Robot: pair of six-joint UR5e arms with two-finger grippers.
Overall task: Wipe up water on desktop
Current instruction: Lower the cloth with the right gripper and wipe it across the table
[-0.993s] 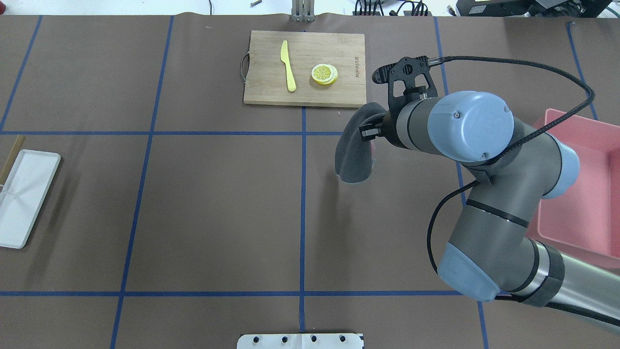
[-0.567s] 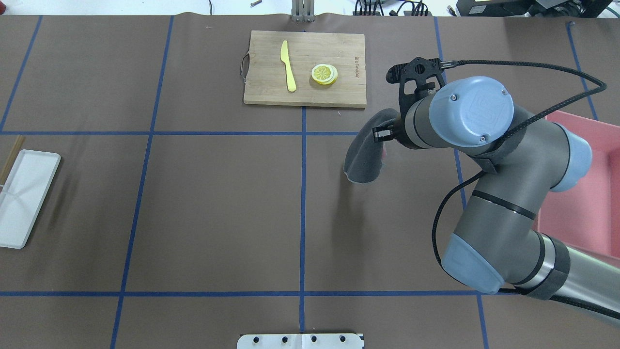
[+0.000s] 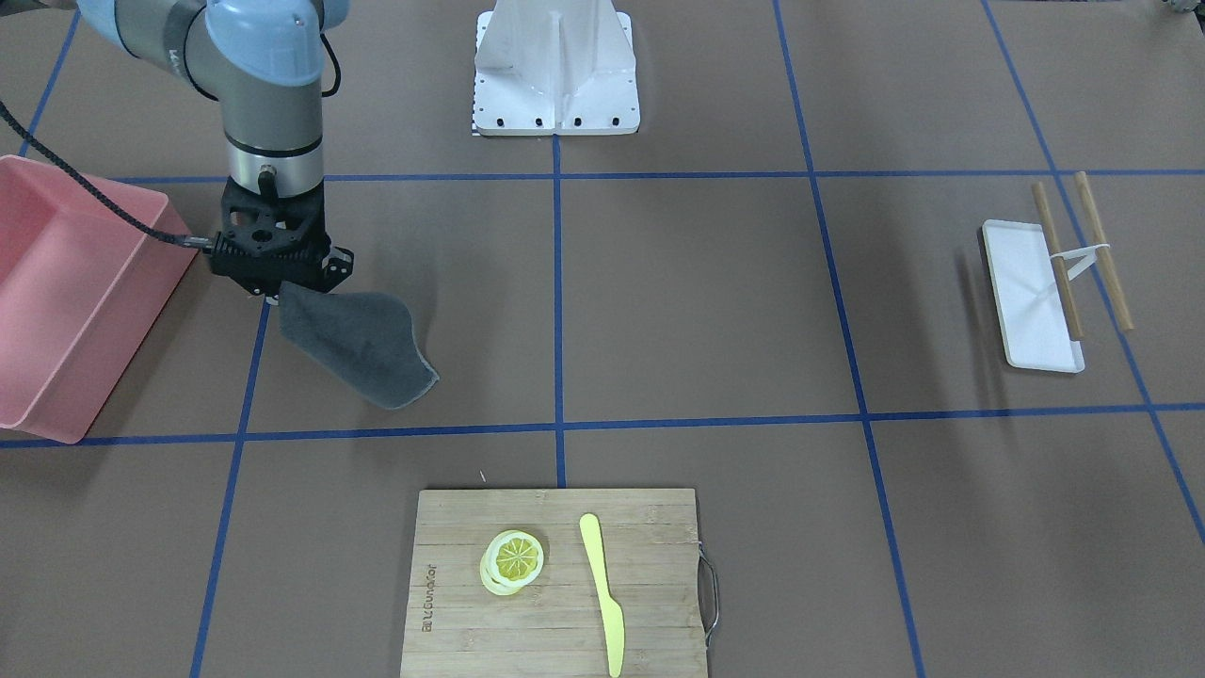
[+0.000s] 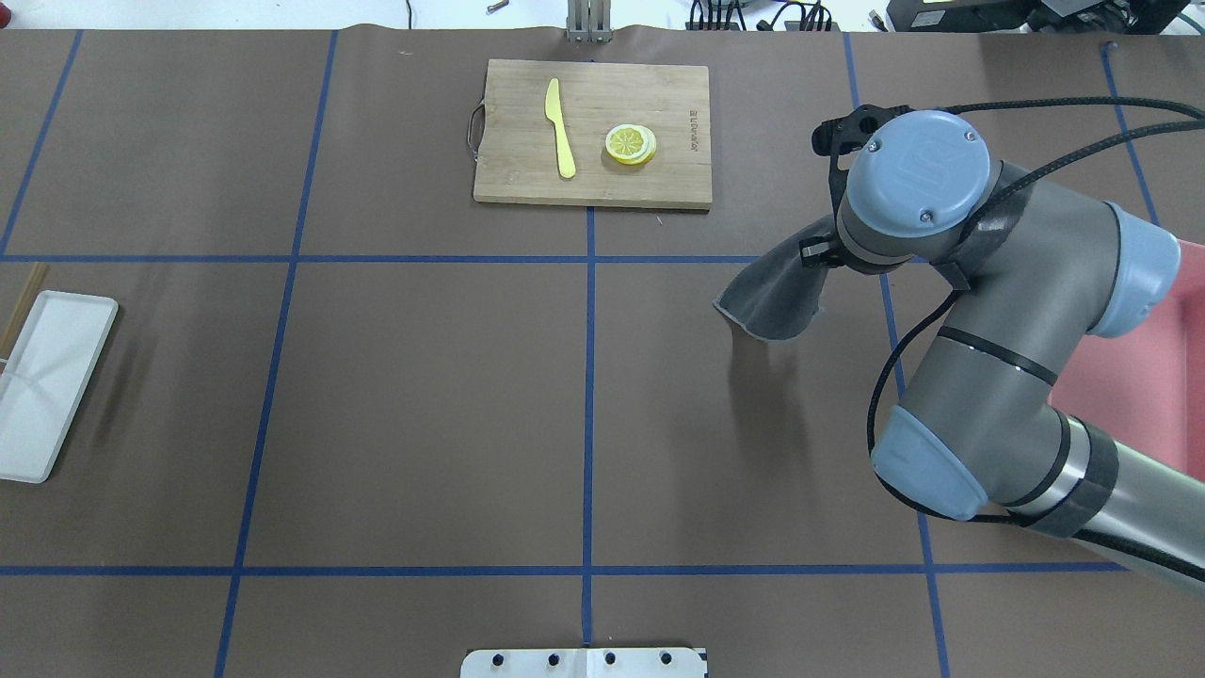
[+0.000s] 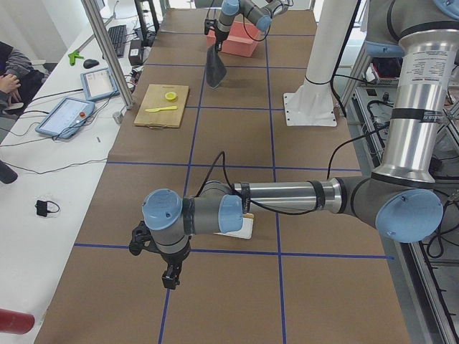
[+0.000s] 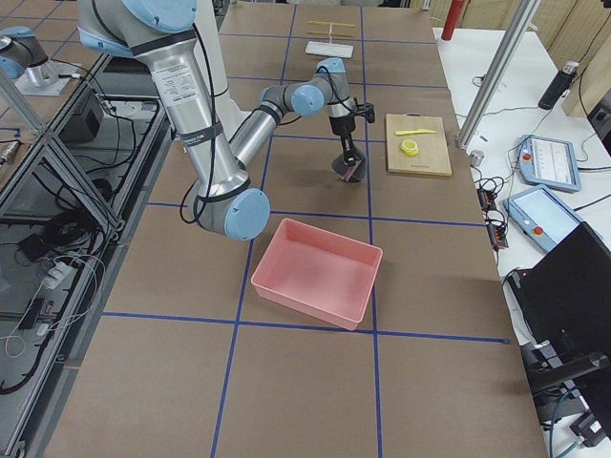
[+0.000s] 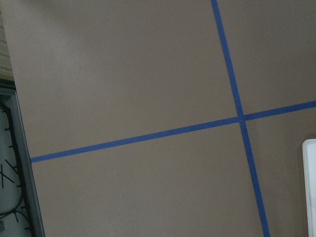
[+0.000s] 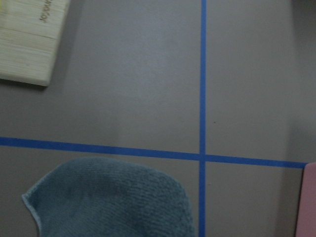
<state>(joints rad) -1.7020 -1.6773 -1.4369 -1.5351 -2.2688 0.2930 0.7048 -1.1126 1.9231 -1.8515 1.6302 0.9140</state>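
The brown desktop (image 4: 424, 395), taped into blue rectangles, shows no water that I can make out. My right gripper (image 3: 278, 282) is shut on one corner of a grey cloth (image 3: 362, 344), which hangs slanted above the desktop (image 3: 697, 311) near a blue tape crossing. Overhead, the cloth (image 4: 772, 297) trails left from under the right wrist, whose body hides the fingers. The right wrist view catches the cloth (image 8: 108, 197) at its bottom edge. My left gripper (image 5: 170, 276) hovers low over the near end of the table; I cannot tell whether it is open or shut.
A pink bin (image 3: 56, 311) stands just beyond the right arm, at the right edge overhead (image 4: 1148, 395). A bamboo cutting board (image 4: 593, 132) carries a lemon slice (image 4: 631, 144) and a yellow knife (image 4: 561, 127). A rack with a white base (image 4: 47, 377) and two wooden bars stands at the opposite end.
My right arm has carried the cloth to the right, toward the pink bin.
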